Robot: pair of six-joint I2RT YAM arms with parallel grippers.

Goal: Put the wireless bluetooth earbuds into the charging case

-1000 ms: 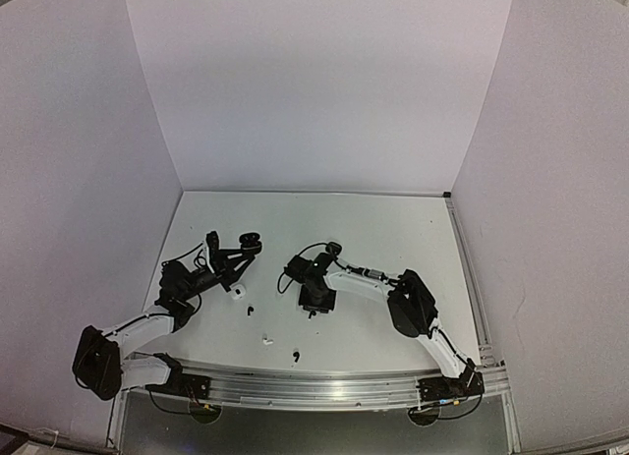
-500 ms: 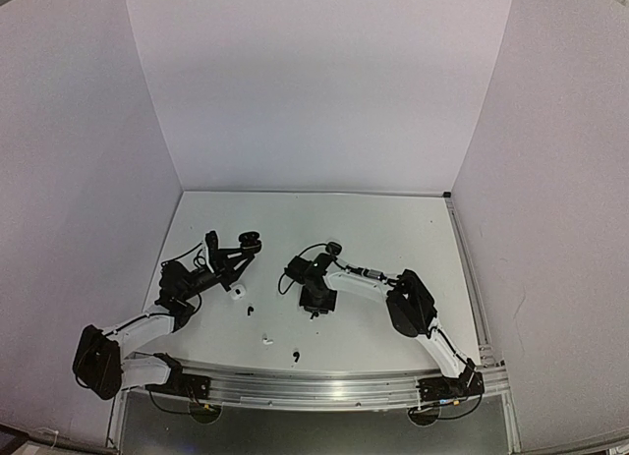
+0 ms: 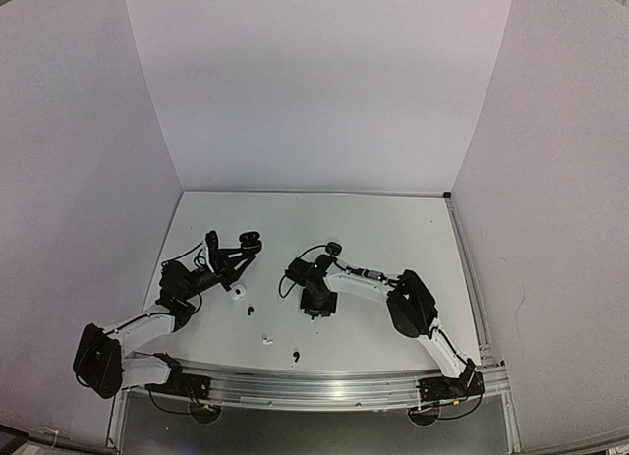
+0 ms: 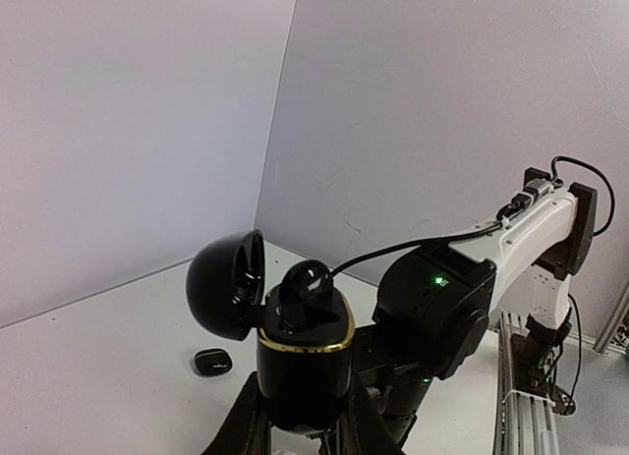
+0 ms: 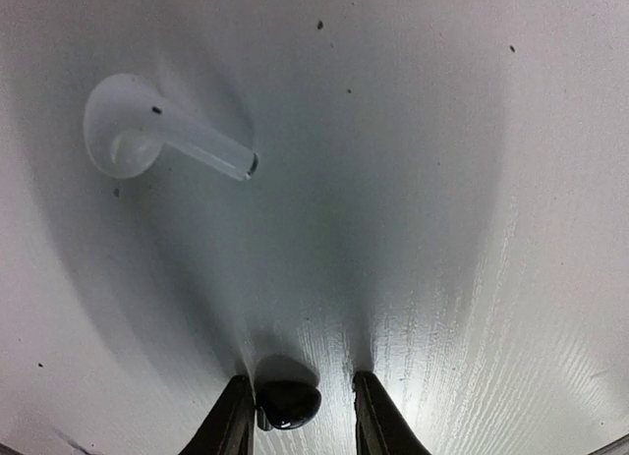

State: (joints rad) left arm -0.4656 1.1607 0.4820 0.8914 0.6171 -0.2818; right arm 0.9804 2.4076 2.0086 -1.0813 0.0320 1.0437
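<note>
Here, left jaws clamp the open black charging case (image 4: 305, 362) upright for loading; right jaws, apart, straddle a black earbud (image 5: 288, 403) at six o'clock.

A white table (image 3: 393, 229) stands between three plain white walls (image 3: 314, 82), with an aluminium rail (image 3: 324, 388) along its near edge.

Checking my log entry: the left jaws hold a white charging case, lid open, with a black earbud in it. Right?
Not quite: the charging case is black, not white, as the left wrist view shows. The rest stands: its lid is open and a black earbud sits in it.
</note>
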